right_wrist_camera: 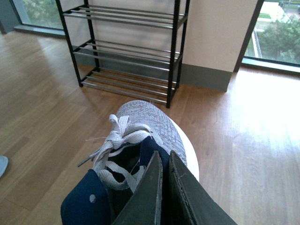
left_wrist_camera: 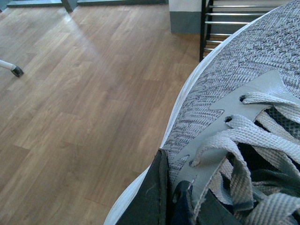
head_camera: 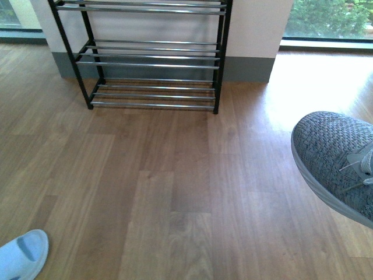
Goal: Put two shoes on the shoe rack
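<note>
A grey sneaker (right_wrist_camera: 150, 117), judged light and soft, is pinched at its collar by the right jaws, well short of the shoe rack (right_wrist_camera: 172, 51); a second sneaker (left_wrist_camera: 243, 79) is clamped in the left jaws.

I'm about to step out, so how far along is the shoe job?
Done: nothing yet; the shoe rack shows only bare bars. In hand: the right gripper is shut on a grey sneaker and the left gripper on a second grey sneaker, both short of the rack. Left: carrying both over and setting them on a tier. A blue slide lies on the floor.
</note>
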Controlling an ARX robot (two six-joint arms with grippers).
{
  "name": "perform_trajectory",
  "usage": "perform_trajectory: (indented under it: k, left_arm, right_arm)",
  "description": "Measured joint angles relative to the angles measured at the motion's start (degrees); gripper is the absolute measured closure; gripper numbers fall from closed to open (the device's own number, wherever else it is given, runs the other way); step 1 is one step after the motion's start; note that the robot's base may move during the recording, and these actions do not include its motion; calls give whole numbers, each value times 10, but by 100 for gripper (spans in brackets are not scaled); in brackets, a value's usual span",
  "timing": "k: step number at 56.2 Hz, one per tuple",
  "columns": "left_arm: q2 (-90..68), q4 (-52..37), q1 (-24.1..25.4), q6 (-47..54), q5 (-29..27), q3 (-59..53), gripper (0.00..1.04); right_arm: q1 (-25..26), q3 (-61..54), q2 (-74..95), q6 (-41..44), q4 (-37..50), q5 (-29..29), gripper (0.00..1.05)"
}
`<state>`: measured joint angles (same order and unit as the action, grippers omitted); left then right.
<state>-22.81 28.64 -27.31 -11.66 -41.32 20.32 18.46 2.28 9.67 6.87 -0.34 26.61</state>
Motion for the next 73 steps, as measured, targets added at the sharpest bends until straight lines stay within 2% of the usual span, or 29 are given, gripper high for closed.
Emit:
perform_trajectory:
  k: [73]
  left_arm:
    - [-2,0,-1,0,8,0,103]
  right_arm:
    - [1,0,0,0,0,-3,103]
